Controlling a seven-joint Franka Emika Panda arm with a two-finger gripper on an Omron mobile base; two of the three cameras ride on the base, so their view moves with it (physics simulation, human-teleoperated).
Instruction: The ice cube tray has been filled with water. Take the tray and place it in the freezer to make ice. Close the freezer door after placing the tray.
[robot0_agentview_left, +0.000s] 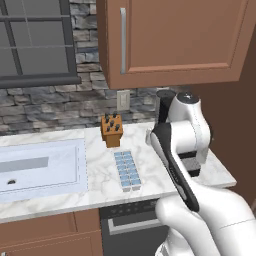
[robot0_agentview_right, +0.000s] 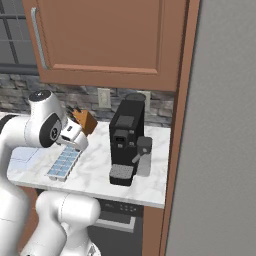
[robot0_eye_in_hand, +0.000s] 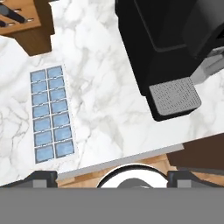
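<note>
The ice cube tray (robot0_agentview_left: 127, 171) lies flat on the marble counter (robot0_agentview_left: 100, 185), its long side running front to back, with light-blue cells in two rows. In the hand view the ice cube tray (robot0_eye_in_hand: 49, 114) sits left of centre, below and apart from my gripper (robot0_eye_in_hand: 112, 177), whose fingertips (robot0_eye_in_hand: 41, 177) stand wide open with nothing between them. In the right base view my gripper (robot0_agentview_right: 75, 141) hangs over the far end of the ice cube tray (robot0_agentview_right: 64, 163). The freezer (robot0_agentview_right: 220, 125) shows as a tall grey face at the right. I cannot tell whether that face is the freezer door.
An orange-brown knife block (robot0_agentview_left: 112, 130) stands just behind the tray. A black coffee machine (robot0_agentview_right: 125, 140) sits to its right near the counter's end. A sink (robot0_agentview_left: 40, 167) lies to the left. Brown cabinets (robot0_agentview_left: 175, 40) hang above.
</note>
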